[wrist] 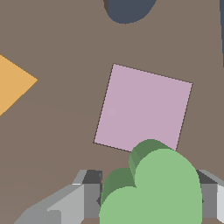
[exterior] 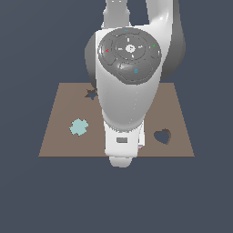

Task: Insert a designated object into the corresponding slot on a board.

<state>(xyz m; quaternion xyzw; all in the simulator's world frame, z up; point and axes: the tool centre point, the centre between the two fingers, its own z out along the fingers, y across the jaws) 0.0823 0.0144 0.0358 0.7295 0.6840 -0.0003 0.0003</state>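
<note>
Brown board [exterior: 54, 123] lies flat on a dark blue ground, with the white arm [exterior: 125, 91] over its middle and covering much of it in the exterior view. Green heart block [wrist: 153, 188] sits between the two grey fingers [wrist: 87, 197] of the gripper [wrist: 151, 199]; the fingers press against its sides, so the claw is clenched on the block, which is held above the board surface. Beneath and just beyond the heart, the wrist view shows a pink square piece [wrist: 142, 107] seated flush in the board, an orange diamond [wrist: 13, 83] off to one side, and the edge of a dark cut-out [wrist: 129, 9]. On the exterior view's right, the heart-shaped slot [exterior: 162, 136] is open and unfilled, apart from the arm. A light-blue cross piece [exterior: 78, 127] rests on the exterior view's left, and a star-shaped hole [exterior: 92, 94] lies farther back, partly hidden by the arm.
</note>
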